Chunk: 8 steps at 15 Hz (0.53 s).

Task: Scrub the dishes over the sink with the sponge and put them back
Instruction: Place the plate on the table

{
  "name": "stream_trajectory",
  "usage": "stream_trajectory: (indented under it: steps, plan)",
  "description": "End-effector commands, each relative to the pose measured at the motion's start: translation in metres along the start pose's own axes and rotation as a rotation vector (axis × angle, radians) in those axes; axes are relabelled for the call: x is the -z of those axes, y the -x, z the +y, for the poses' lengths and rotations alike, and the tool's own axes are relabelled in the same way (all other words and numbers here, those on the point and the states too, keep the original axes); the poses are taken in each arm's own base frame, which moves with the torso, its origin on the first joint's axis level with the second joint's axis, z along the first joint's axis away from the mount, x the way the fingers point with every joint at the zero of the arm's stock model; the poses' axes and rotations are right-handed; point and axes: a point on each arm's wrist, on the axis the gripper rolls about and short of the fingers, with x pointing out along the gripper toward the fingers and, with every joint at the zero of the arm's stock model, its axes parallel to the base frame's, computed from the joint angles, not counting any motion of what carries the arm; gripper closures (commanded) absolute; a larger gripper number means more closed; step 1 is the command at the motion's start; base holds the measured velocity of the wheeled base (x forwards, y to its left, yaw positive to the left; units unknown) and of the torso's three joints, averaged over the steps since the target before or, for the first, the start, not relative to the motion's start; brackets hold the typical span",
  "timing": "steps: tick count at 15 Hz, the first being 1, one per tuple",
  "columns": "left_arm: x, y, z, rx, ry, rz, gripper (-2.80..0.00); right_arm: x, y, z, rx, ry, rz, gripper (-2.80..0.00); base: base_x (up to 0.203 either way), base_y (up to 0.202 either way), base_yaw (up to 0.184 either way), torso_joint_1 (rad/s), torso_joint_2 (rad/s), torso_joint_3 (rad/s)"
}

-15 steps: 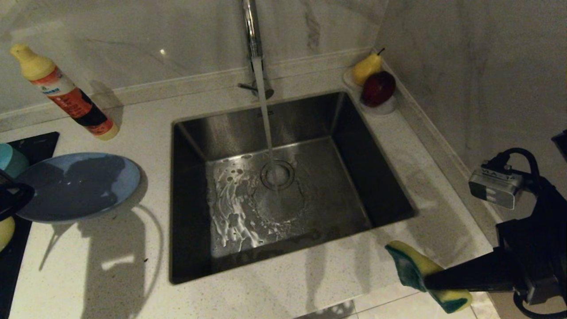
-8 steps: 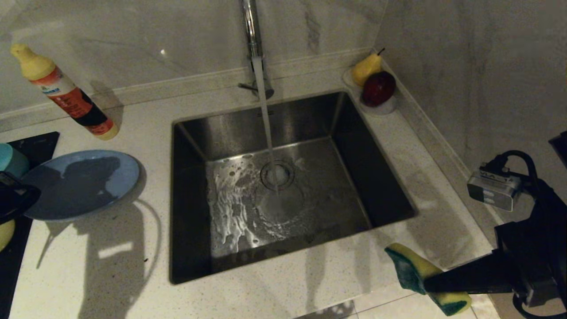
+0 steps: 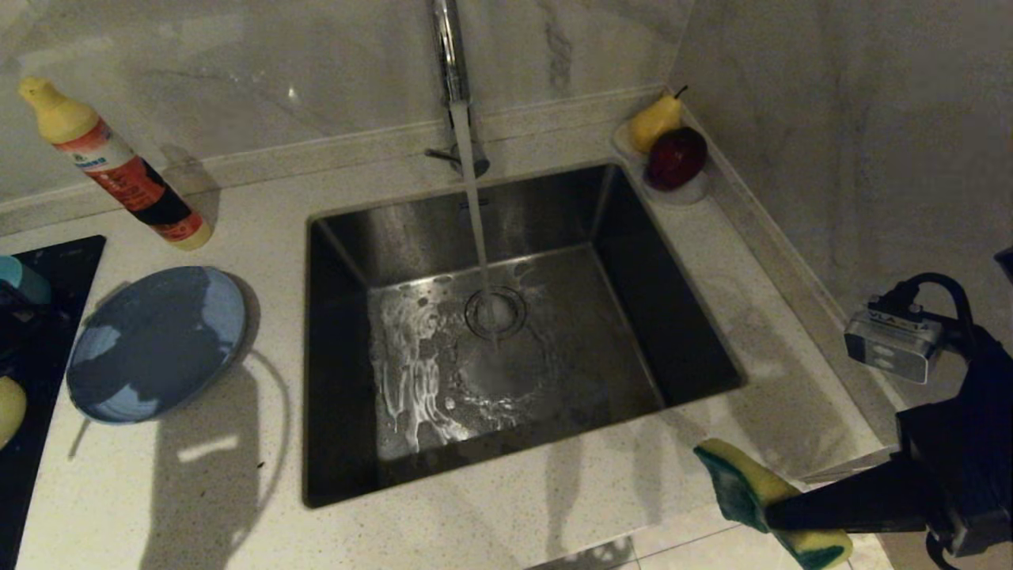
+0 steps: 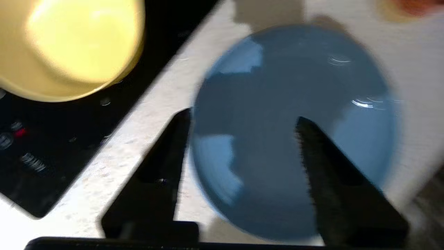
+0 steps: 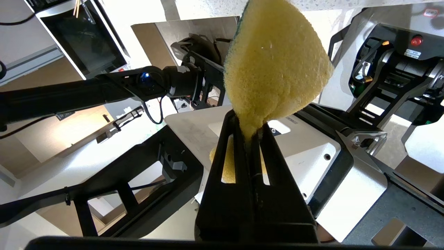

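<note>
Big stainless sink (image 3: 673,317) has the tap (image 3: 449,55) running, water hitting the drain, probably so rinsing is ready. The light-blue plate (image 3: 150,348) sits flat on the counter just left of the sink. The left gripper (image 4: 242,119) hangs over it with jaws spread apart, holding nothing. The right gripper (image 5: 249,133) is pinched tight on the sponge (image 3: 752,491), parked near the counter's front edge, ready for scrubbing I guess.
</note>
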Motion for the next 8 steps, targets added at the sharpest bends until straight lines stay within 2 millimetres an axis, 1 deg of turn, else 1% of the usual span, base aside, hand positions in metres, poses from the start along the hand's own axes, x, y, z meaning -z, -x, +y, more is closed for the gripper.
stream_trajectory:
  steps: [1,2,3,5,6,8]
  plan:
    - [-0.011,0.022,-0.011,0.148,-0.051,-0.002,-2.80,0.000,-0.001,-0.001,0.004,-0.010,0.008,0.00,0.000,0.000,0.000,0.000,0.00,0.000]
    - [-0.013,0.032,-0.017,0.257,-0.116,0.031,-2.80,0.001,-0.002,-0.003,0.008,-0.016,0.010,0.00,0.000,0.000,0.000,0.000,0.00,0.000]
    - [-0.012,0.041,-0.022,0.358,-0.189,0.063,0.00,0.002,0.000,-0.003,0.010,-0.017,0.004,0.00,0.000,0.000,0.000,0.000,0.00,0.000]
    - [-0.009,0.056,-0.026,0.561,-0.397,0.083,0.00,0.005,0.005,-0.002,0.009,-0.011,-0.015,0.00,0.000,0.000,0.000,0.000,0.00,0.000]
    - [-0.007,0.063,-0.026,0.624,-0.476,0.073,0.00,0.005,0.006,-0.002,0.010,-0.012,-0.022,0.00,0.000,0.000,0.000,0.000,0.00,0.000]
    - [0.001,0.072,-0.025,0.691,-0.657,0.038,0.00,0.005,0.009,-0.004,0.018,-0.018,-0.037,0.00,0.000,0.000,0.000,0.000,0.00,0.000]
